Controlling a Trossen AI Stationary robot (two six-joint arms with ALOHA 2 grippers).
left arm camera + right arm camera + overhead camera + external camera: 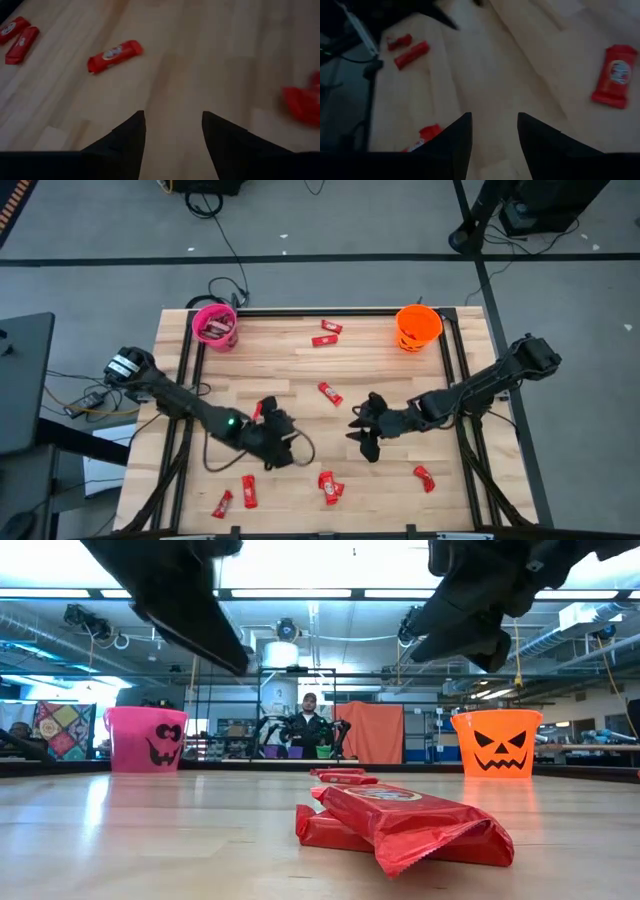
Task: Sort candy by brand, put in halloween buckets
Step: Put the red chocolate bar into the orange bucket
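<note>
Red candy bars [329, 393] lie scattered on the wooden table [290, 370]; pink bucket [214, 326] and orange bucket [418, 327] stand at the far edge. Left gripper [172, 131] and right gripper [492, 131] hover mid-table, jaws parted, nothing held. Risks: overlapped bars [329, 486] near the front edge get grabbed two at once; arms close, could clash.

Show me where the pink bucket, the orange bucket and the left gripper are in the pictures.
pink bucket [214, 327], high view, on its rim.
orange bucket [418, 326], high view, on its orange wall.
left gripper [173, 131], left wrist view, midway between its two open fingertips.
</note>
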